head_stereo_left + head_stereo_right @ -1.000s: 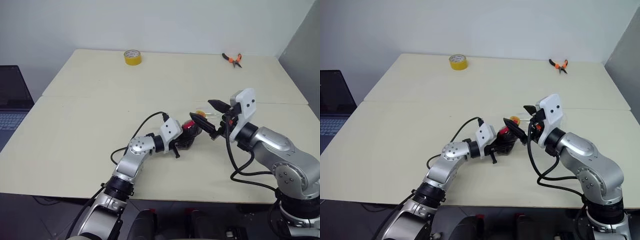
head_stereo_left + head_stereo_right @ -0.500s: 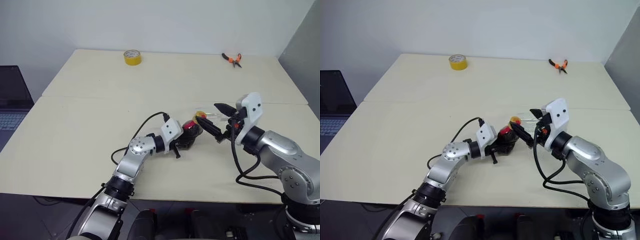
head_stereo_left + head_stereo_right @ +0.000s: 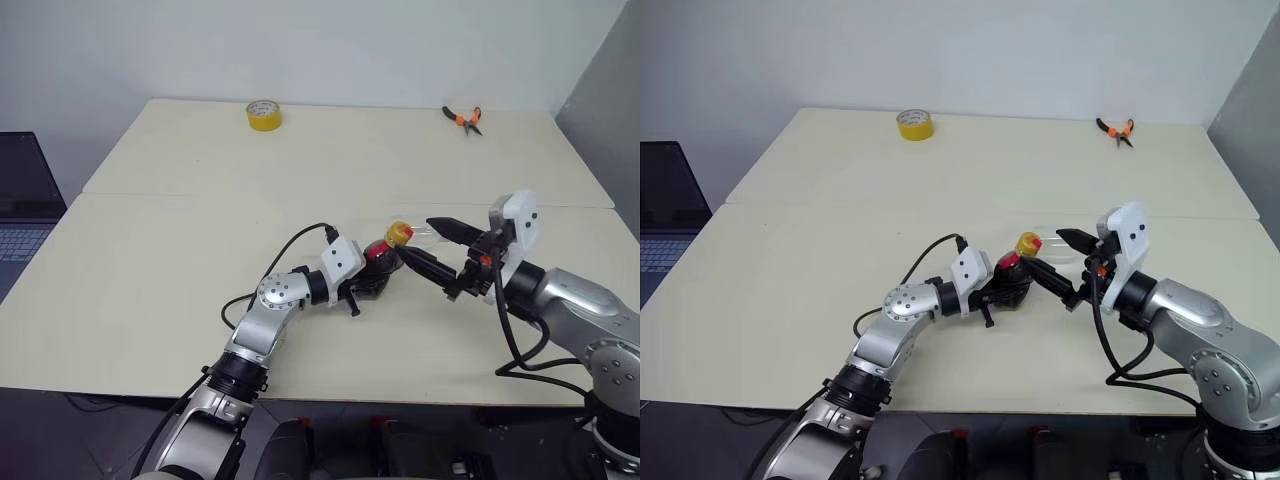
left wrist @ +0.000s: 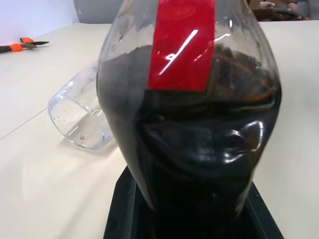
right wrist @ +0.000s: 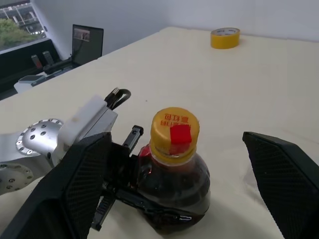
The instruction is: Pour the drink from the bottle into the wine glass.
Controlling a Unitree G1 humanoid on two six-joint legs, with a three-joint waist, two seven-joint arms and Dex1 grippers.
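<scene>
Bottle [image 5: 172,189]: yellow cap, red label, seemingly black drink [image 4: 199,164]; yellow tape roll [image 3: 264,114].

Cream table [image 3: 170,260] seen from above, seam running across its middle. Left pincer [image 3: 375,278] clamped on the bottle [image 3: 380,265] near the table centre; bottle upright, yellow cap [image 3: 401,233], red neck label, dark drink [image 3: 376,281] inside. Right pincer [image 3: 428,246] just right of the bottle, level, black fingers [image 3: 450,229] spread wide, tips close beside the cap, not gripping it. Clear wine glass [image 3: 425,235] barely visible behind the cap, orientation unclear. Yellow tape roll [image 3: 264,115] far back left, orange-handled pliers [image 3: 464,118] far back right. Laptop [image 3: 25,210] at left edge, off the table.
</scene>
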